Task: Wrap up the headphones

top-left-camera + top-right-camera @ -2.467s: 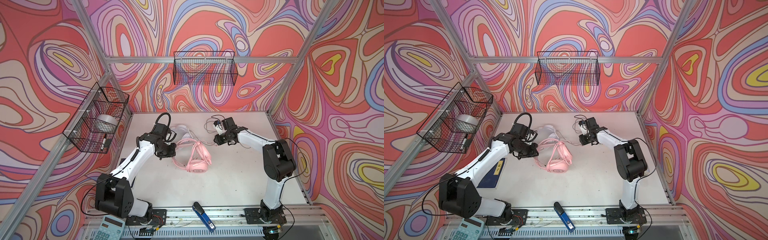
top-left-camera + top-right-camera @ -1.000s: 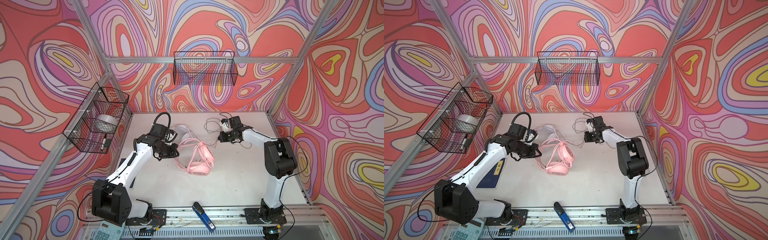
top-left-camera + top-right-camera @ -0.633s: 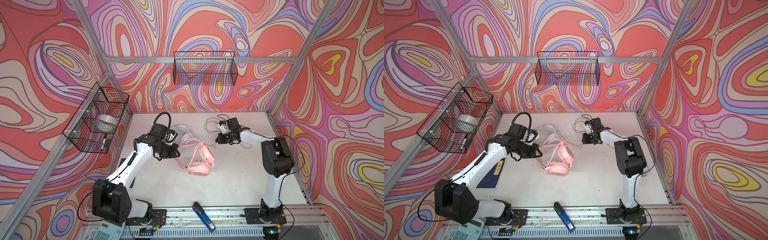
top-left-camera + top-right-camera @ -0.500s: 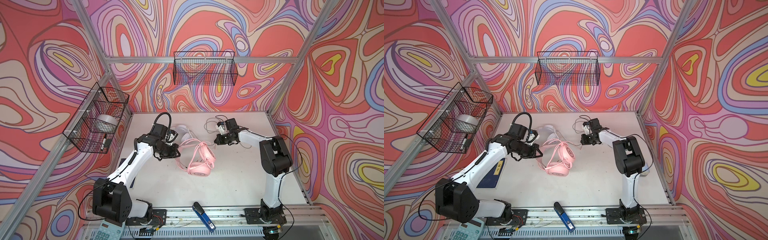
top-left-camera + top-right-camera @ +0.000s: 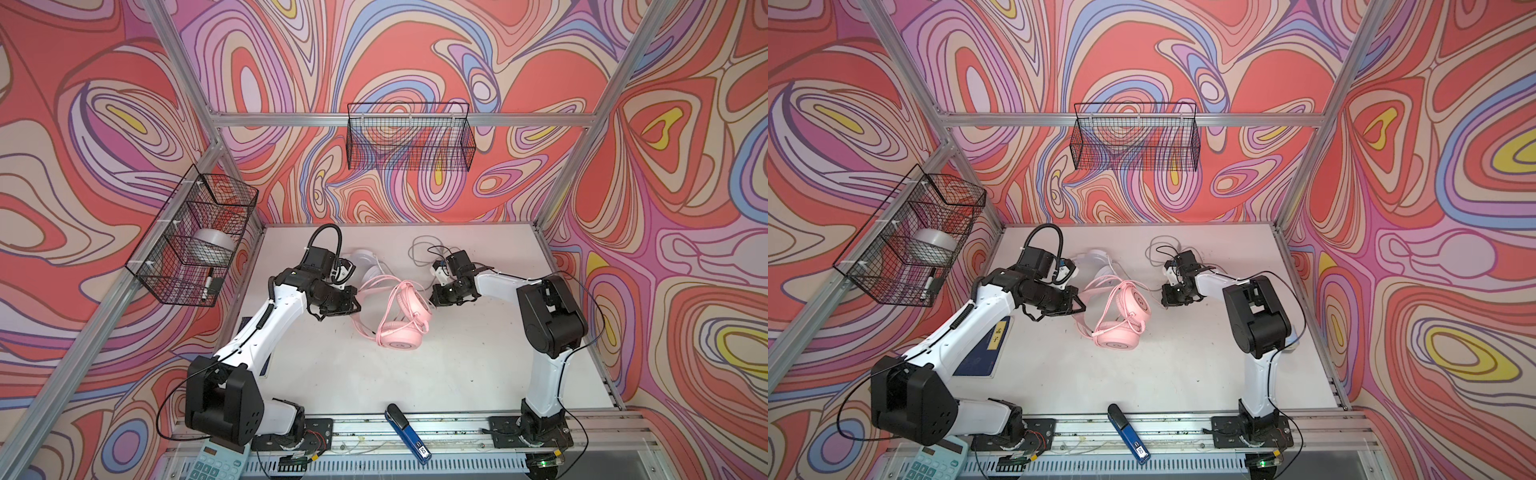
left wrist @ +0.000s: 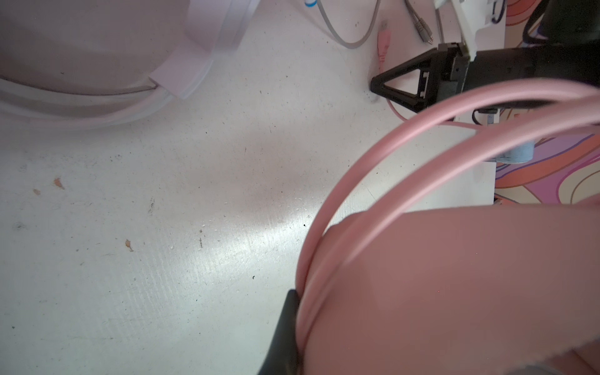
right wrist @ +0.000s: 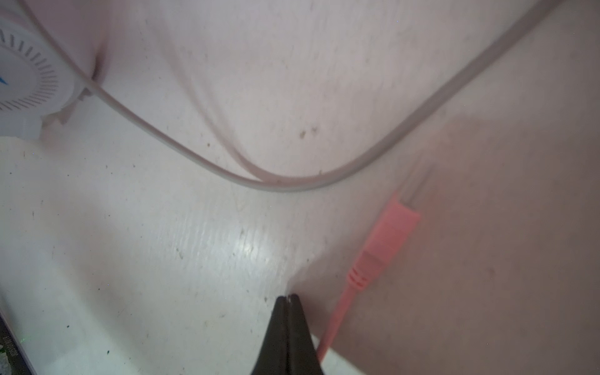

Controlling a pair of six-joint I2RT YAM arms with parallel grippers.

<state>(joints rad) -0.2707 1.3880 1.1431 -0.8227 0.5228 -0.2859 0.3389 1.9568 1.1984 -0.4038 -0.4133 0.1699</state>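
The pink headphones [image 5: 400, 330] [image 5: 1120, 330] lie mid-table, one earcup flat and the other tipped up. My left gripper [image 5: 354, 303] [image 5: 1080, 307] is shut on their pink headband [image 6: 373, 168]; one black finger [image 6: 285, 324] presses against it. The white headphones [image 5: 365, 266] [image 5: 1098, 257] lie behind that gripper, and their grey cable [image 5: 419, 249] [image 7: 259, 185] loops toward the back. My right gripper [image 5: 434, 297] [image 5: 1165, 301] [image 7: 289, 297] is shut on the pink cable, low over the table just right of the raised pink earcup. The pink cable's plug [image 7: 389, 233] lies beside its tips.
A wire basket [image 5: 191, 245] on the left wall holds a tape roll, and another [image 5: 409, 137] hangs on the back wall. A blue stapler-like tool [image 5: 407, 432] and a calculator [image 5: 216, 461] lie at the front rail. A blue mat [image 5: 984, 353] lies under the left arm.
My right gripper has moved down and toward the front, closer to the raised pink earcup. The left gripper keeps its hold and has barely moved.
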